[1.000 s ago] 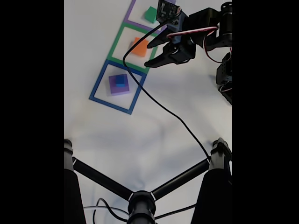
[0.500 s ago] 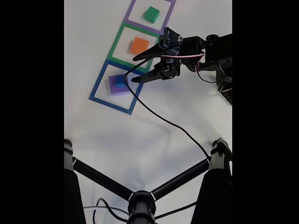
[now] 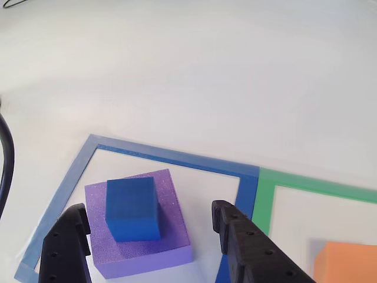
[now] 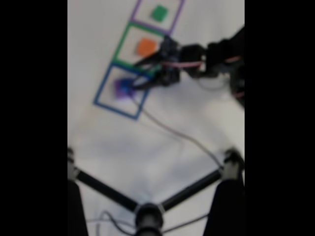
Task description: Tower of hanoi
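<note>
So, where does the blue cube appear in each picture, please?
Other view: the blue cube sits lower left, on top of the purple slab, between the fingers of the open end effector.
Fixed view: blurred, the cube is left of centre in the upper part, at the end effector's tips.
Shared landmark: the blue tape square around the slab.

1. You are looking at a white table (image 3: 194, 71).
2. The blue tape square (image 3: 171, 156) is lying flat on it.
3. Inside that square, the purple slab (image 3: 171, 236) is sitting.
4. Beside that square, the orange block (image 3: 347, 262) is resting.
</note>
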Robot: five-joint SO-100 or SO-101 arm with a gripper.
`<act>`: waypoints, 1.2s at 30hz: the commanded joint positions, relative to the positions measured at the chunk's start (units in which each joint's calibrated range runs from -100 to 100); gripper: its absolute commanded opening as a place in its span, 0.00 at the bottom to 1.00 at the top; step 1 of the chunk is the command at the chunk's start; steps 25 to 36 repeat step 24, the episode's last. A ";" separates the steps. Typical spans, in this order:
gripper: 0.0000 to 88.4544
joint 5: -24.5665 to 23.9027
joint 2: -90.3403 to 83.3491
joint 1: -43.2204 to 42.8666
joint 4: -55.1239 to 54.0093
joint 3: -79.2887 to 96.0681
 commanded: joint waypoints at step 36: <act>0.25 0.98 14.49 -4.42 -7.46 -10.82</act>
